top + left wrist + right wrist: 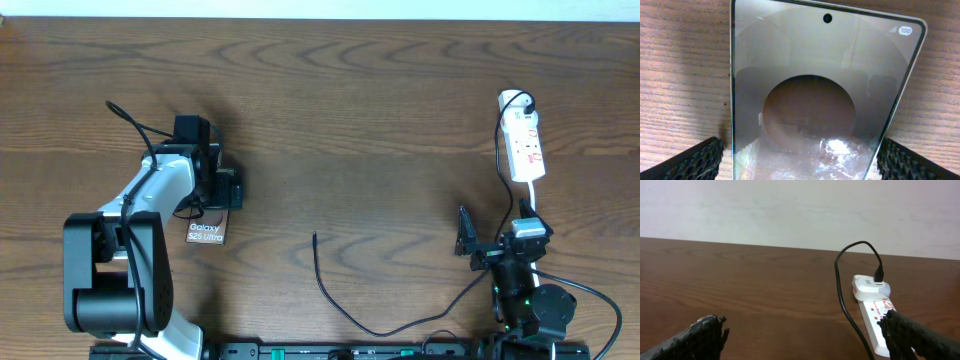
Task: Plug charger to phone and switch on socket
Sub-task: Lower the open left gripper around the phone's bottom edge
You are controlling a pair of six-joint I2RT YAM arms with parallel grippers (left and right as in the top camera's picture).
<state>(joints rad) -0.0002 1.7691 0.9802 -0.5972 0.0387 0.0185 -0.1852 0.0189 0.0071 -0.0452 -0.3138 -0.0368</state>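
Observation:
The phone (207,232) lies flat on the table at the left, with white "Galaxy S25 Ultra" lettering. In the left wrist view the phone's glossy face (810,75) fills the frame. My left gripper (214,197) is open and straddles the phone's middle, with a thin gap at each finger. The charger (335,300) is a thin black cable on the table; its free tip (315,237) lies mid-table, apart from the phone. The white socket (523,140) lies at the far right, with the cable plugged in at its far end (879,275). My right gripper (497,240) is open and empty, short of the socket (875,320).
The brown wooden table (350,110) carries nothing else. The charger cable runs along the front edge between the arm bases (400,335). A pale wall (790,205) stands behind the table's far edge.

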